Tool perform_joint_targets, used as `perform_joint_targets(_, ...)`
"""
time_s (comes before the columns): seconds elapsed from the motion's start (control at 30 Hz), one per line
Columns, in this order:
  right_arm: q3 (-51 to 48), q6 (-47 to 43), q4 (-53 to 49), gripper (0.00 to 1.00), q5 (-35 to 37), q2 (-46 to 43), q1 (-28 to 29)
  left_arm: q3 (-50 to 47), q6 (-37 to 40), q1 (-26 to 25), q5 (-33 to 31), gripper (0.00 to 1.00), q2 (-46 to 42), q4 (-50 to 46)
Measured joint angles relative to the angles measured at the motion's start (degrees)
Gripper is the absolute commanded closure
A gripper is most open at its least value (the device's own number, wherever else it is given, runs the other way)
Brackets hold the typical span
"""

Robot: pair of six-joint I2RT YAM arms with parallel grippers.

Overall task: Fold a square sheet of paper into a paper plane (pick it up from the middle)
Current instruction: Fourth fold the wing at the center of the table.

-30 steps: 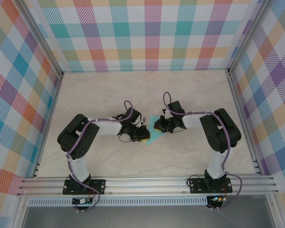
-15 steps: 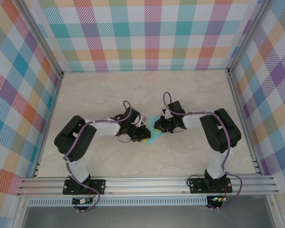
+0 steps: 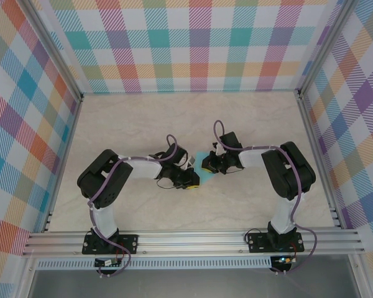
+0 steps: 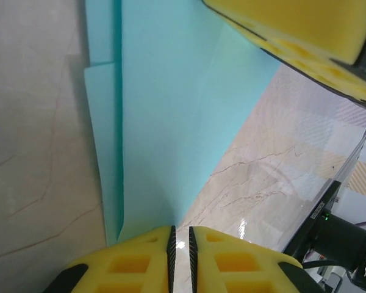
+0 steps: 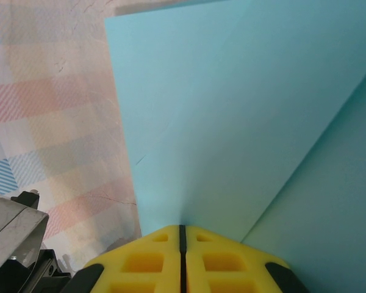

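Observation:
The square sheet of paper (image 3: pixel 201 159), light turquoise and partly folded with layered edges, lies on the table between my two grippers. My left gripper (image 3: pixel 191 180) sits at its near-left edge. In the left wrist view the paper (image 4: pixel 171 110) runs up to the left gripper (image 4: pixel 180 231). Those jaws stand a narrow slit apart, with bare table showing through and the paper's edge by the left finger. My right gripper (image 3: pixel 206 165) is at the sheet's right side. In the right wrist view the right gripper (image 5: pixel 183 227) is shut on the paper (image 5: pixel 232 110).
The marble tabletop (image 3: pixel 143 124) is boxed in by plaid walls (image 3: pixel 199 43) and aluminium rails (image 3: pixel 193 239) along the near edge. A yellow finger (image 4: pixel 293 30) of the right gripper hangs over the sheet in the left wrist view.
My left gripper has slid a little to the right and nearer along the paper's edge. The right arm has not moved.

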Motion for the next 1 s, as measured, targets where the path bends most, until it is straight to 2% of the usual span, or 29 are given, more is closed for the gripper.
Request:
perform_joint_targets(0.3,0.0,0.0,0.0,0.92,0.0,0.0,0.0,-5.8,1.0,0.0,-0.3,0.84,-4.4,0.6)
perform_joint_targets(0.67,0.0,0.0,0.0,0.91,0.0,0.0,0.0,-6.9,0.5,0.0,-1.9,0.85,-8.0,-2.7)
perform_joint_targets(0.87,0.0,0.0,0.0,0.91,0.0,0.0,0.0,-0.6,-0.3,0.2,-3.9,0.84,-7.6,-4.0)
perform_joint_targets(1.0,0.0,0.0,0.0,0.91,0.0,0.0,0.0,4.7,-1.5,0.2,-3.8,0.83,-3.0,-1.4)
